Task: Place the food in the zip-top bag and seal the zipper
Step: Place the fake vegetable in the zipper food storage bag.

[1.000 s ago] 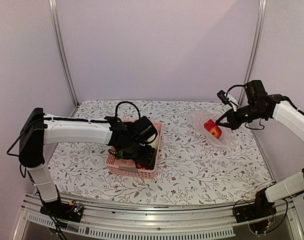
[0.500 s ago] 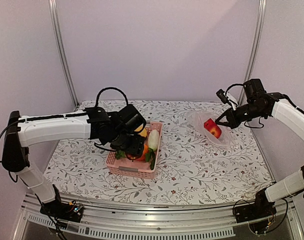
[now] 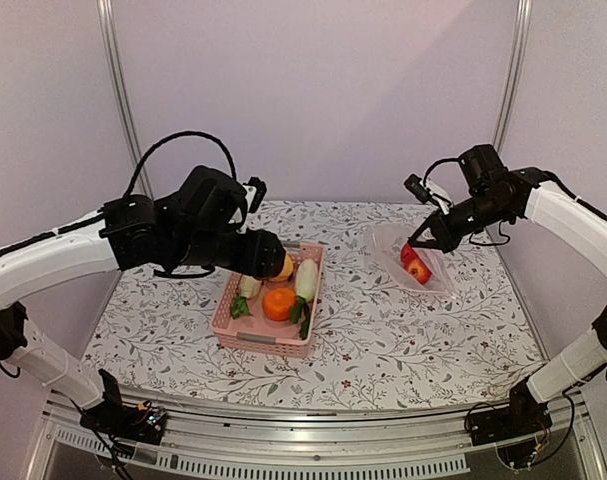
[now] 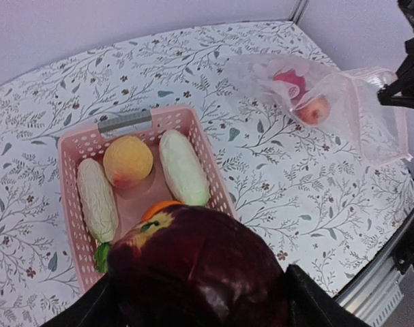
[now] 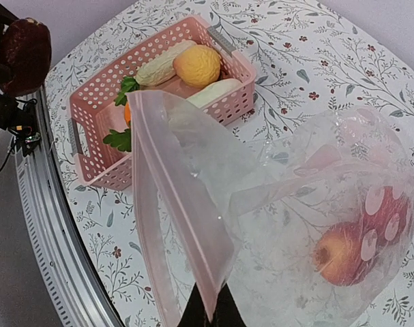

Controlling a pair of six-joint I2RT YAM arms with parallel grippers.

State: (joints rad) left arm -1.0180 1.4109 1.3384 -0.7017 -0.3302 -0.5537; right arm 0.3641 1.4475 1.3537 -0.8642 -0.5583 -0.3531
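My left gripper is held wide around a dark red round fruit and holds it above the pink basket. In the left wrist view the gripper grips the fruit from both sides. The basket holds a yellow-orange peach, two white radishes and an orange. My right gripper is shut on the mouth edge of the clear zip-top bag. It holds the bag open by the pinkish zipper strip. Red fruits lie inside the bag.
The floral tablecloth covers the table. Metal frame posts stand at the back corners. A metal rail runs along the near edge. The bag sits right of the basket, near the right wall.
My left arm has risen out of the basket with the dark red fruit in its gripper. My right gripper has shifted left and up, lifting the bag's mouth edge.
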